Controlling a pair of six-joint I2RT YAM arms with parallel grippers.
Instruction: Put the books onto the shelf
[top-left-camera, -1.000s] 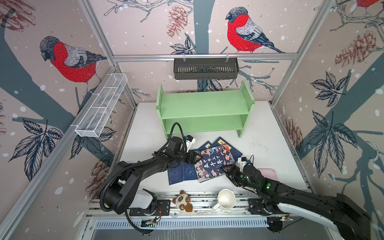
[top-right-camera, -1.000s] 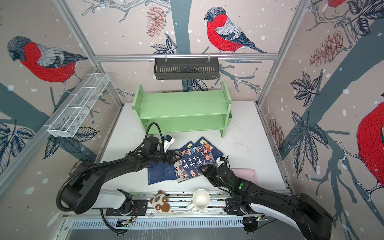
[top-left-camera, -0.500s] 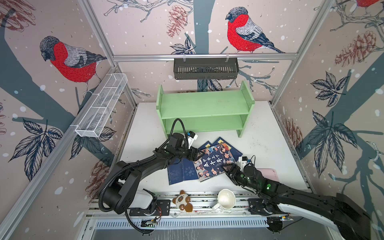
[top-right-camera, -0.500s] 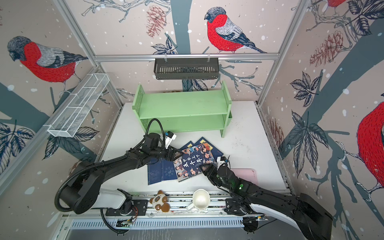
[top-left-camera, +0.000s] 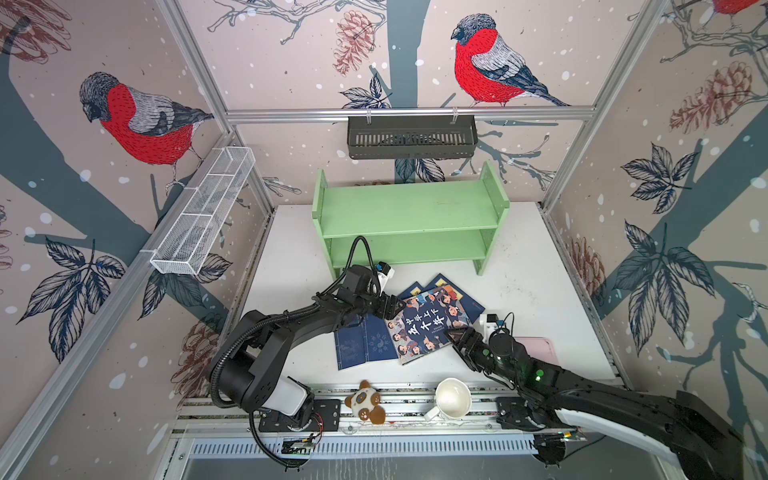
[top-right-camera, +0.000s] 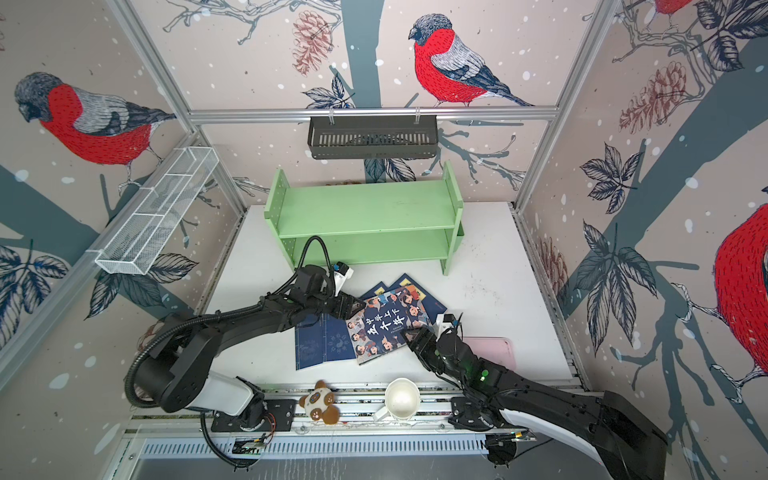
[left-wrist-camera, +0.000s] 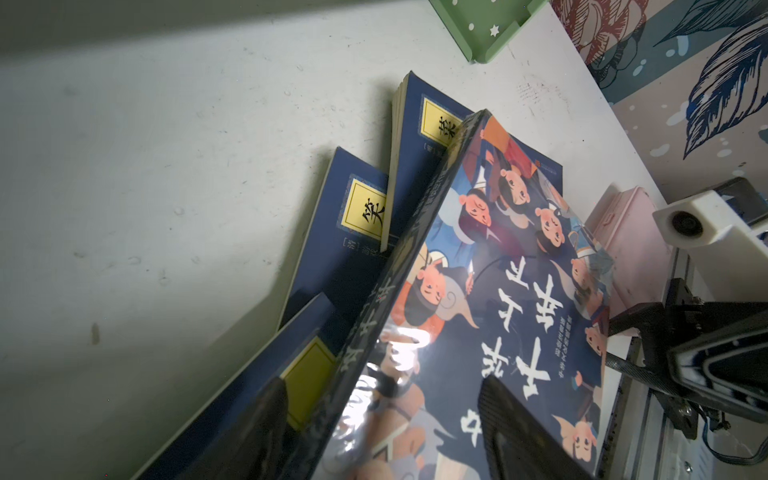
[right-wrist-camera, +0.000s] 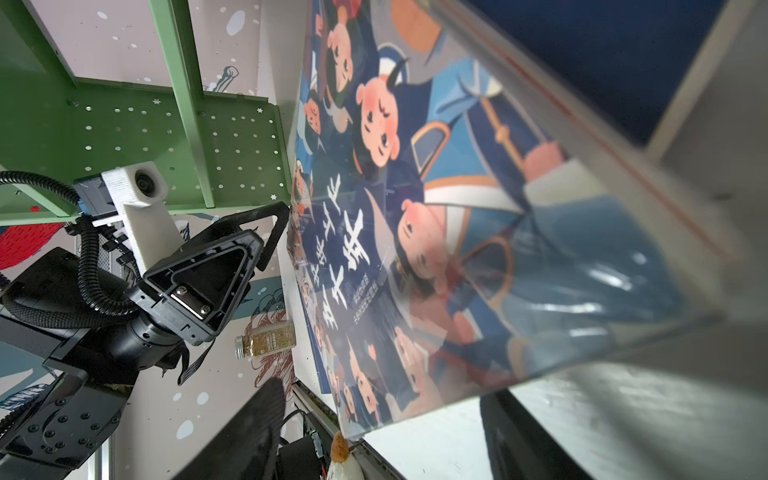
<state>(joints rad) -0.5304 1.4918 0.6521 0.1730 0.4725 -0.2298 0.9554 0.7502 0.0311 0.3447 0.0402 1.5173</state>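
The large cartoon book (top-left-camera: 428, 328) (top-right-camera: 384, 326) lies askew on top of navy books (top-left-camera: 363, 343) (top-right-camera: 320, 345) in the middle of the table. More navy books (left-wrist-camera: 365, 208) with yellow labels fan out from under it. My left gripper (top-left-camera: 395, 305) (left-wrist-camera: 388, 432) is open, its jaws straddling the cartoon book's spine edge (left-wrist-camera: 415, 249). My right gripper (top-left-camera: 455, 336) (right-wrist-camera: 382, 436) is open at the opposite edge, with that book's corner (right-wrist-camera: 374, 407) between its jaws. The green shelf (top-left-camera: 409, 208) (top-right-camera: 365, 208) stands behind, both tiers bare.
A pink tray (top-left-camera: 536, 347) lies under the right arm. A white mug (top-left-camera: 452, 395) and a plush toy (top-left-camera: 365, 403) sit on the front rail. A black basket (top-left-camera: 411, 137) hangs on the back wall, a white mesh basket (top-left-camera: 203, 216) on the left.
My left gripper has edged slightly toward the shelf, at the cartoon book's edge. The right gripper and the books have barely moved.
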